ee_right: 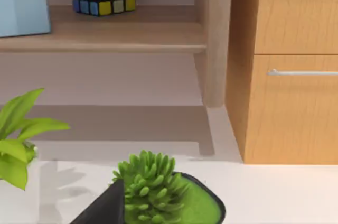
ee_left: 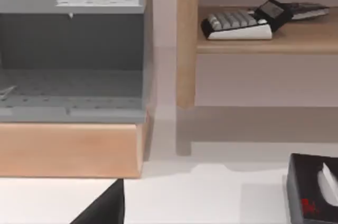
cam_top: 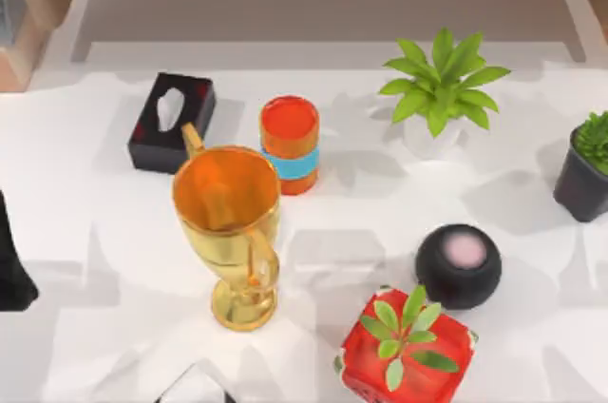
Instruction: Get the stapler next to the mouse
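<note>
Black left arm (cam_top: 11, 270) parked at the table's left edge, probably to keep clear of the gold trophy (cam_top: 228, 232); open or closed, impossible to tell for either claw.

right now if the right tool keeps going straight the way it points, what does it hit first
Probably the small potted plant in the dark pot, right ahead of it in the right wrist view. Beyond stands the wooden cabinet; depth is unclear.
</note>
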{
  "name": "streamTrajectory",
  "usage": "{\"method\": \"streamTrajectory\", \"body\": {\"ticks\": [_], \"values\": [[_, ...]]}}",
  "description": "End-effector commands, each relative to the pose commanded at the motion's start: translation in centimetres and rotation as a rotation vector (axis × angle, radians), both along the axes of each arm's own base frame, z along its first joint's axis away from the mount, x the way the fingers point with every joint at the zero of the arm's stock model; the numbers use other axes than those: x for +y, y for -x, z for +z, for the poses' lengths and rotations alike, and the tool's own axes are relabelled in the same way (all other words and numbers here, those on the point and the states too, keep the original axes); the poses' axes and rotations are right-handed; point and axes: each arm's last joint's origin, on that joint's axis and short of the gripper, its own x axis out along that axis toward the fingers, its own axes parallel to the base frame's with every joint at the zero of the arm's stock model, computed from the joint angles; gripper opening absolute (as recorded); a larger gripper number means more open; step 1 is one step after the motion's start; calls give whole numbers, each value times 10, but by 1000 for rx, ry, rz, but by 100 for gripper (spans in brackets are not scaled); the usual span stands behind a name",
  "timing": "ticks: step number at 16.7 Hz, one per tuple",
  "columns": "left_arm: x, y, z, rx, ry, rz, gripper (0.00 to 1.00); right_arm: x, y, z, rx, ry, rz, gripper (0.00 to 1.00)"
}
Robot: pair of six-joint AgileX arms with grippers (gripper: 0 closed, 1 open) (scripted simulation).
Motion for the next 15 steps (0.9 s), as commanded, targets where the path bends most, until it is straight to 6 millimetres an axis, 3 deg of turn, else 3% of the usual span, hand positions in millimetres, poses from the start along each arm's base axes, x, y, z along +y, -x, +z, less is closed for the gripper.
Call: {"method": "streamTrajectory", "body": {"ticks": [6, 15], "values": [[3, -3, 4, 134, 32, 31, 100, 0, 0, 0, 0, 0, 0, 100], [18, -33, 9, 912, 220, 196, 100, 0, 0, 0, 0, 0, 0, 100]]}}
